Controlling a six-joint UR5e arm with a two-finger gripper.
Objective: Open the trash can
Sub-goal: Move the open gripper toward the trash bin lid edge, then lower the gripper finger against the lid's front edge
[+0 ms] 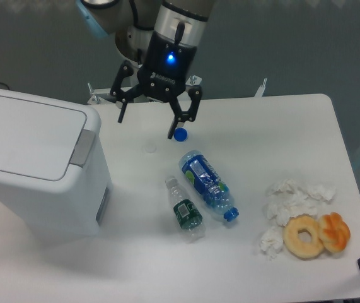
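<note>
The trash can [38, 167] is a large white boxy bin at the table's left, its flat lid down and a grey push tab [83, 148] on its right edge. My gripper [147, 126] hangs open above the table's back middle, to the right of the bin and apart from it, with nothing between its fingers. One fingertip, high above the table, lines up in view with a blue bottle cap [180, 134].
A blue-labelled bottle [205, 184] and a smaller clear bottle with a green label [184, 210] lie mid-table. A small white cap [150, 149] lies near the blue cap. Crumpled tissues [290, 201], a doughnut [304, 236] and a pastry [334, 230] sit at the front right.
</note>
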